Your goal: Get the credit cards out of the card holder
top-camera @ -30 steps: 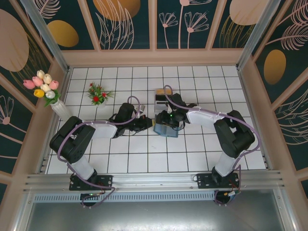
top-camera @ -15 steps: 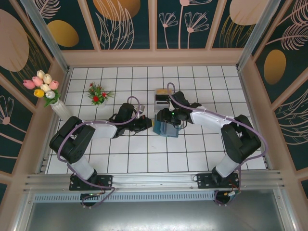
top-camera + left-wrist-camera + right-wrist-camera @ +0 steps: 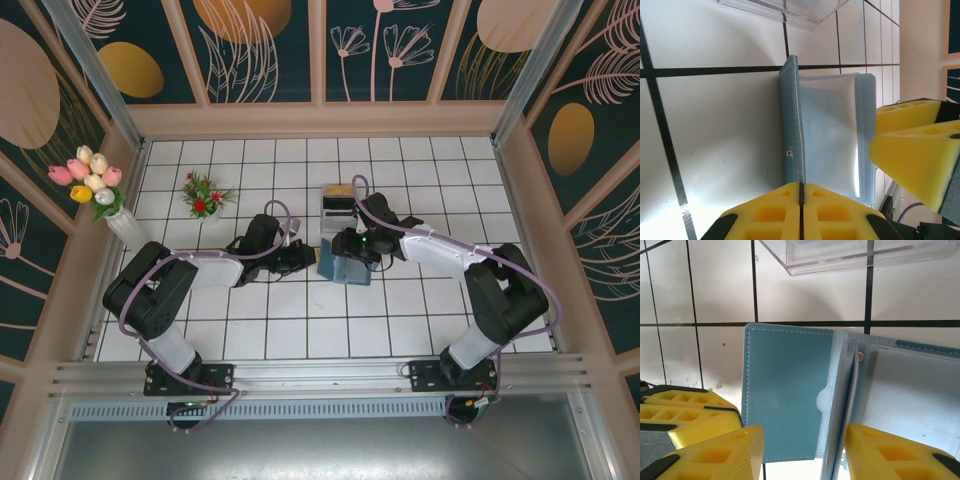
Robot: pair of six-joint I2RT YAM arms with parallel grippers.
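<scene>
My left gripper (image 3: 801, 192) pinches shut on the stitched teal edge of the card holder (image 3: 830, 125) on the white-tiled bench (image 3: 715, 125). My right gripper (image 3: 802, 442) sits part open astride its flap, where the right wrist view reveals a metal snap (image 3: 860, 356).

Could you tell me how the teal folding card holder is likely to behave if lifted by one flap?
Probably floppy at the fold: the stitched teal folding card holder is splayed open, one flap pinched in the left gripper. It looks thin, so likely light. Its smooth faces might slide on the glossy white tiled table.
</scene>
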